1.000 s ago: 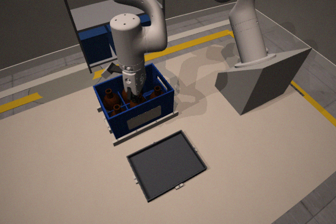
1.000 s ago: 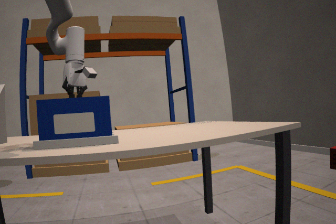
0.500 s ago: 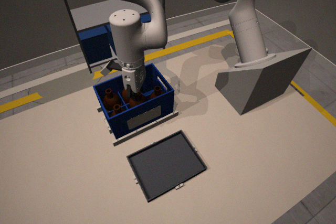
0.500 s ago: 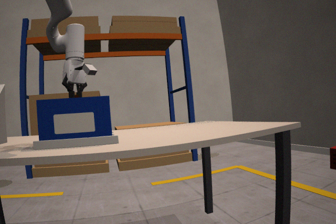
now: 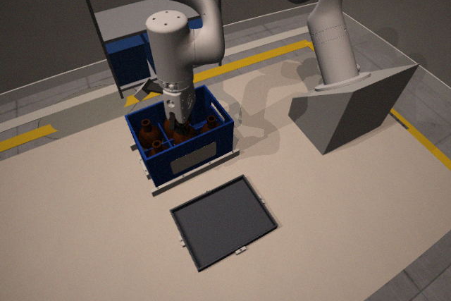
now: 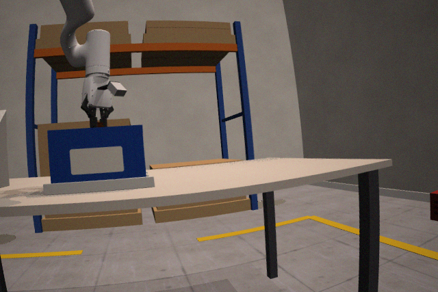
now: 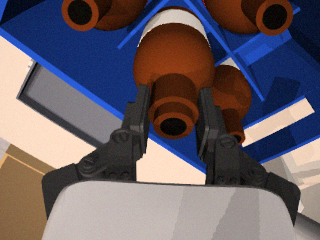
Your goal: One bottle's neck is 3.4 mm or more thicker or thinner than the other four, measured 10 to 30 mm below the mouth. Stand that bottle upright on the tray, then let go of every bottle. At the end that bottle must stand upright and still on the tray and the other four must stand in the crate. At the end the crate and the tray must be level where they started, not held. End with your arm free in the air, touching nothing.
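My gripper (image 5: 179, 126) (image 6: 98, 123) (image 7: 173, 101) points down over the crate and is shut on the neck of a brown bottle (image 5: 184, 138) (image 7: 172, 57). This bottle hangs upright, raised above its neighbours. Its lower part is still inside the blue crate (image 5: 225, 141) (image 6: 132, 150) and its base is hidden. Four other brown bottles stand in the crate: one at the left (image 5: 147, 136), one at the front left (image 5: 157, 146), one behind the fingers (image 5: 168, 129) and one at the right (image 5: 211, 124). The dark tray (image 5: 225, 217) (image 7: 65, 95) lies level and empty.
Pale rails (image 5: 196, 173) (image 6: 98, 187) run along the crate's foot. Small pale blocks (image 5: 240, 250) sit at the tray's edges. The grey arm pedestal (image 5: 338, 119) stands to the right of the crate. Blue dividers (image 7: 247, 75) separate the crate's compartments.
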You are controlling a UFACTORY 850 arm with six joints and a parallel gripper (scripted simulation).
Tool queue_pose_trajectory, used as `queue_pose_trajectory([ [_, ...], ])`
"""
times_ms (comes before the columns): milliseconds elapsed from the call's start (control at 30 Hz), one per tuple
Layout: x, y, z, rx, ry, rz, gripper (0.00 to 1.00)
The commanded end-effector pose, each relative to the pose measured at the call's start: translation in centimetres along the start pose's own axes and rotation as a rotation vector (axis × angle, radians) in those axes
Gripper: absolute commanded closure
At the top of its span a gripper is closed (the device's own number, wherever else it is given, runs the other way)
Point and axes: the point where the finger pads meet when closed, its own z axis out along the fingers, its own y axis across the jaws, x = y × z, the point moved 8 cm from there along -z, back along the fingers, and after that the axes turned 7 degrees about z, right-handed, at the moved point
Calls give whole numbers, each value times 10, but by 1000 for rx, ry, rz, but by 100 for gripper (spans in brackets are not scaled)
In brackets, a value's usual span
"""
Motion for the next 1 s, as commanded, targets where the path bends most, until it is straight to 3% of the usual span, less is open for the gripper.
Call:
queue_pose_trajectory([
  [0,0,0,0,1,0,0,100],
  [967,0,0,-6,1,0,0,100],
])
